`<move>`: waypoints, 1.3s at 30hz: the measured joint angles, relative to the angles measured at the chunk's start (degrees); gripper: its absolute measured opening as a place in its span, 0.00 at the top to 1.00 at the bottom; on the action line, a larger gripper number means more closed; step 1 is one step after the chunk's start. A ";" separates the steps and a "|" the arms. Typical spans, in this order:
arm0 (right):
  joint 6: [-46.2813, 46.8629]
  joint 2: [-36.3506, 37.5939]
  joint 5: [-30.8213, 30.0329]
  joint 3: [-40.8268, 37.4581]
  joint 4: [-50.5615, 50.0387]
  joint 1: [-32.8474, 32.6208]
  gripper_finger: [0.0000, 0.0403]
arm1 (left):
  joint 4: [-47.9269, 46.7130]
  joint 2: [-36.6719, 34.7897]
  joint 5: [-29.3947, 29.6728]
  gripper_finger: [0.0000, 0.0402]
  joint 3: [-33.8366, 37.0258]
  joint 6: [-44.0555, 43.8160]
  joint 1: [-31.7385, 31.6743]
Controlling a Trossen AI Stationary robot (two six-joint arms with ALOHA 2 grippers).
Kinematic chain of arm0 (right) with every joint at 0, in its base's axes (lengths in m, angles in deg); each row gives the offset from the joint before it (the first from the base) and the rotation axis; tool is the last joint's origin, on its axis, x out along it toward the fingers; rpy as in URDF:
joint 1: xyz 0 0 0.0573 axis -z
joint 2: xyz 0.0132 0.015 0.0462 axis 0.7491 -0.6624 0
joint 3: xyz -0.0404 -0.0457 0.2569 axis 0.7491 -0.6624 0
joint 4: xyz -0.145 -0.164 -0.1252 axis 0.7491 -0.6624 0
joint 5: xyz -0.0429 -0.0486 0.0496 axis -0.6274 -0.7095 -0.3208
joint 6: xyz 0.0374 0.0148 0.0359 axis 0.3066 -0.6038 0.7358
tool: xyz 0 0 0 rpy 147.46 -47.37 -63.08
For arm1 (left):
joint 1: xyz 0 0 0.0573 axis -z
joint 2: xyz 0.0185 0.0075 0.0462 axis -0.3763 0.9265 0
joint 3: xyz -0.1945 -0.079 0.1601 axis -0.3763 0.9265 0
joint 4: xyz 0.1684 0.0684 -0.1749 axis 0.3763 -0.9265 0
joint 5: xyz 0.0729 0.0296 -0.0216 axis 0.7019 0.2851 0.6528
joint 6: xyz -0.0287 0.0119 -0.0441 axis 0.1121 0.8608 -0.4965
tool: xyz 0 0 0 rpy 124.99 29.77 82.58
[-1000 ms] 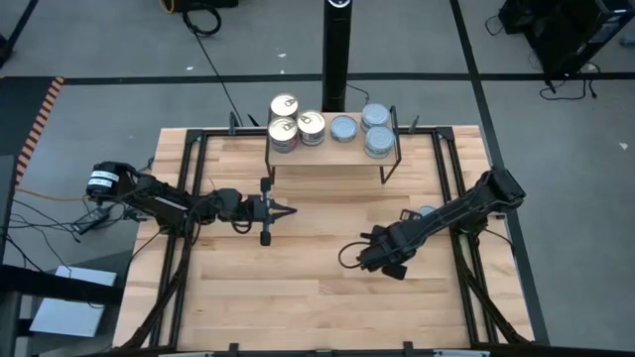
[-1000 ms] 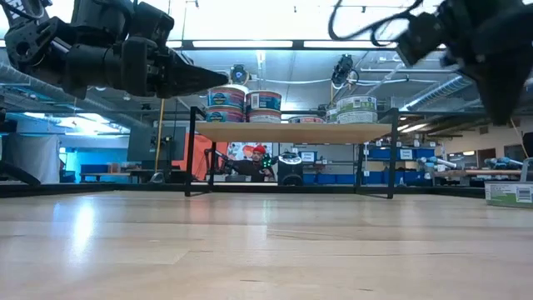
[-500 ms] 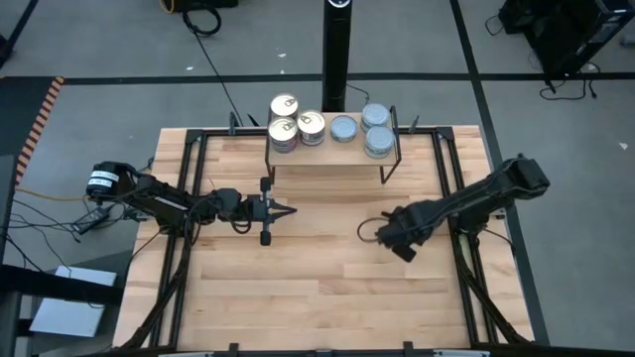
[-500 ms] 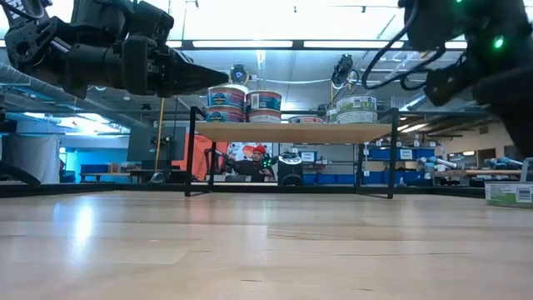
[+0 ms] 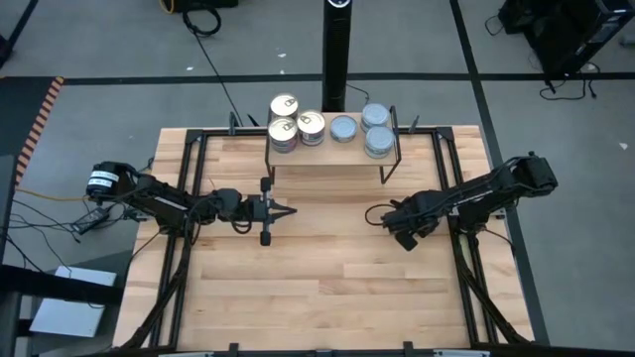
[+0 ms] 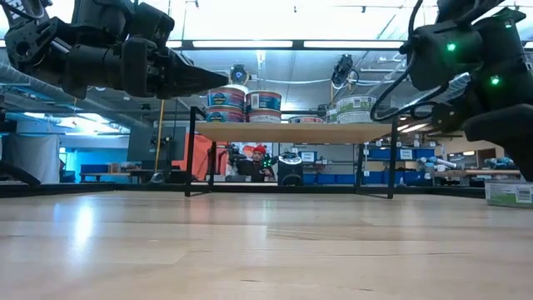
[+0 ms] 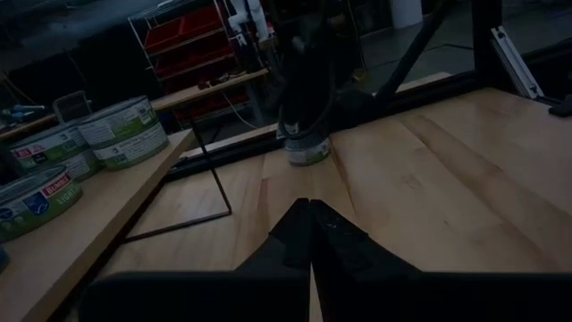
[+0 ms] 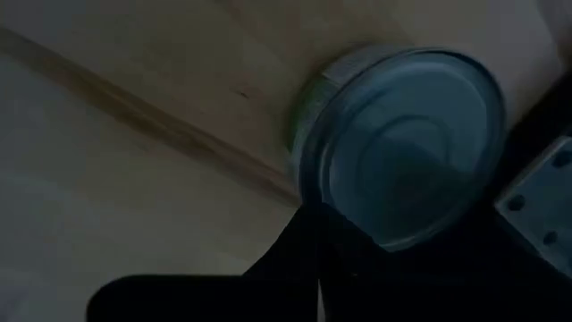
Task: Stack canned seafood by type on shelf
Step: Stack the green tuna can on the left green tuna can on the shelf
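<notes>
I have the right gripper (image 5: 423,227) low over a loose blue-grey-topped tin (image 8: 407,148) at the table's three o'clock edge, fingers pressed together. Descending like this would strike the lid or shove the tin off. The left gripper (image 5: 287,210), fingers together, waits mid-table. Other tins (image 5: 298,127) stand on the shelf (image 5: 332,154) at twelve o'clock.

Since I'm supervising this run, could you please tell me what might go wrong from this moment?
1. The right pincer is shut over the flat round tin with the plain blue-grey top; descending like this, it would likely shove the tin rather than grip it.
2. That tin lies close to the black metal frame, so opened fingers may strike it.
3. The light-wood shelf is crowded; another tin could nudge the stacked tins.
</notes>
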 joint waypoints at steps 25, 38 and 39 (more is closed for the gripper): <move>-5.42 -0.17 -4.45 4.71 -1.35 0.70 0.99 | -0.07 0.01 -0.02 0.99 0.00 -0.10 0.00; -6.92 0.08 -2.73 1.05 6.58 1.00 0.99 | -0.65 0.01 -0.02 0.99 0.00 -0.12 0.00; -6.89 0.06 -2.69 1.08 6.64 1.02 0.99 | -0.65 0.01 -0.02 0.99 0.00 -0.13 0.00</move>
